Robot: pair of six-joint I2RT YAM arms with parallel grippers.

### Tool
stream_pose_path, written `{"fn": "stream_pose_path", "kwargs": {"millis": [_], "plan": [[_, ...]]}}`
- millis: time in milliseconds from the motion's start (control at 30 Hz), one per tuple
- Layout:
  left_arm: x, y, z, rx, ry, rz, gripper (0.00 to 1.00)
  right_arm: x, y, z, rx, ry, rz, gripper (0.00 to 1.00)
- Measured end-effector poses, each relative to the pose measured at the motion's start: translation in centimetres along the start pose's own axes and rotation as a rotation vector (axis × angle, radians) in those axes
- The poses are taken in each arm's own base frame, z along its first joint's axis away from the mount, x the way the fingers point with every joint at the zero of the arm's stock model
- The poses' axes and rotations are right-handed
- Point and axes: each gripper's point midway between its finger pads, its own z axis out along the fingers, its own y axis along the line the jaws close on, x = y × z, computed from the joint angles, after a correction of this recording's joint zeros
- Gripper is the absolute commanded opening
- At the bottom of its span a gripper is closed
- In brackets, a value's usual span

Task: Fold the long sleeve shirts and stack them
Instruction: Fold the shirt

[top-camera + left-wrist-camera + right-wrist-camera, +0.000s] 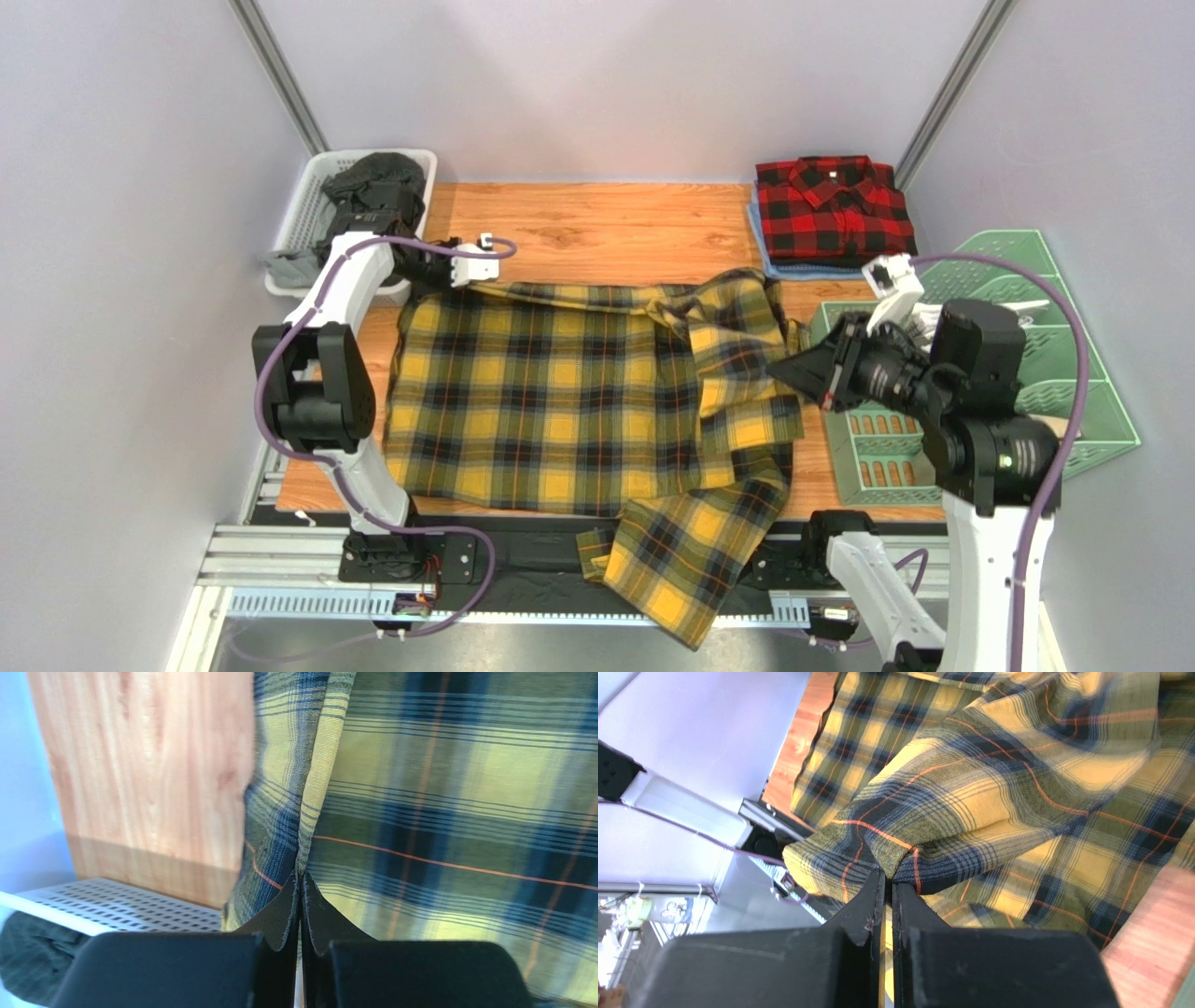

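Across the table (603, 224), yellow shirt (561, 406): lying spread open, trailing one sleeve over the near edge.
Far right corner, red shirt (832, 207): sitting already folded.
Left end effector (301, 885): clenching the yellow shirt's far left edge.
Right end effector (888, 882): pinching a bunched fold on its right side.
Doing it well: probably carrying cloth over without dragging the body.
Hard to tell: hiding collar and buttons; gripping an unclear number of layers.

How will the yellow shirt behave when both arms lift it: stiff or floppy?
Probably floppy: the yellow shirt bunches into soft folds near the right end effector, and its sleeve droops over the table edge. It would likely sag between the grips, since the left end effector pinches only a thin edge. It looks light.
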Motion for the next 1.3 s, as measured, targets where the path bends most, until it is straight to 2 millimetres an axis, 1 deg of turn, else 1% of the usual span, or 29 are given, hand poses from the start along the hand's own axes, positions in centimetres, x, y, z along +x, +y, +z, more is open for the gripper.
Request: {"fn": "stream_pose_path", "kwargs": {"millis": [100,233,433,500,633,667,733,767,833,867,900,933,967,1000,1033,1067,1100,1133,1200,1233,1300], "plan": [[0.1,-2.3,-0.1,0.024,0.004,-0.01,0.0,2.6,0.2,-0.9,-0.001,0.012,0.003,0.0],[0.6,-5.5,0.4,0.07,0.012,-0.035,0.0,5.0,-0.2,-1.1,0.001,0.039,0.024,0.0],[2.4,-9.8,2.3,0.149,0.049,-0.077,0.0,7.3,-1.2,-0.6,0.009,0.08,0.07,0.0],[3.0,-10.5,2.9,0.168,0.066,-0.089,0.0,8.1,-1.7,-0.2,0.011,0.103,0.099,0.0],[4.2,-10.5,4.2,0.179,0.092,-0.108,0.0,9.5,-2.5,0.7,0.004,0.148,0.152,0.0],[4.5,-10.6,4.5,0.183,0.096,-0.113,0.09,9.8,-2.6,0.9,0.004,0.158,0.164,0.0],[4.9,-10.7,5.1,0.19,0.103,-0.124,0.2,10.0,-2.7,1.1,-0.002,0.167,0.18,0.0],[5.0,-10.8,5.2,0.192,0.107,-0.133,0.28,10.0,-2.7,1.2,-0.009,0.167,0.184,0.0],[5.0,-10.9,5.2,0.193,0.107,-0.149,0.32,9.8,-2.6,1.5,-0.023,0.16,0.192,0.0],[4.9,-10.8,5.1,0.19,0.104,-0.16,0.37,9.7,-2.6,1.7,-0.029,0.157,0.197,0.0],[4.7,-10.7,4.9,0.183,0.099,-0.166,0.45,9.5,-2.6,1.9,-0.038,0.153,0.204,0.0],[4.2,-10.5,4.6,0.172,0.085,-0.18,0.47,9.3,-2.7,2.2,-0.047,0.148,0.211,0.0],[3.7,-10.3,4.1,0.158,0.074,-0.185,0.59,9.0,-2.8,2.7,-0.058,0.143,0.22,0.0],[3.0,-9.9,3.4,0.136,0.054,-0.195,0.63,8.8,-2.9,3.1,-0.062,0.14,0.23,0.0],[2.0,-9.3,2.3,0.103,0.029,-0.202,0.81,8.5,-3.1,3.7,-0.07,0.143,0.237,0.0],[1.0,-8.6,1.2,0.065,0.002,-0.207,0.83,8.4,-3.2,4.2,-0.08,0.153,0.241,0.0],[-0.3,-7.7,-0.2,0.016,-0.032,-0.213,0.99,8.4,-3.2,4.7,-0.09,0.162,0.24,0.0],[-1.6,-7.0,-1.6,-0.028,-0.065,-0.21,0.99,8.3,-3.2,5.4,-0.104,0.179,0.242,0.0],[-5.0,-5.5,-5.1,-0.116,-0.156,-0.203,0.99,8.1,-2.9,6.7,-0.13,0.208,0.24,0.0],[-6.8,-5.1,-6.9,-0.153,-0.21,-0.197,0.99,8.0,-2.6,7.6,-0.142,0.223,0.234,0.0],[-10.0,-4.8,-9.6,-0.195,-0.308,-0.21,0.99,7.8,-2.1,9.1,-0.163,0.244,0.222,0.0]]}}
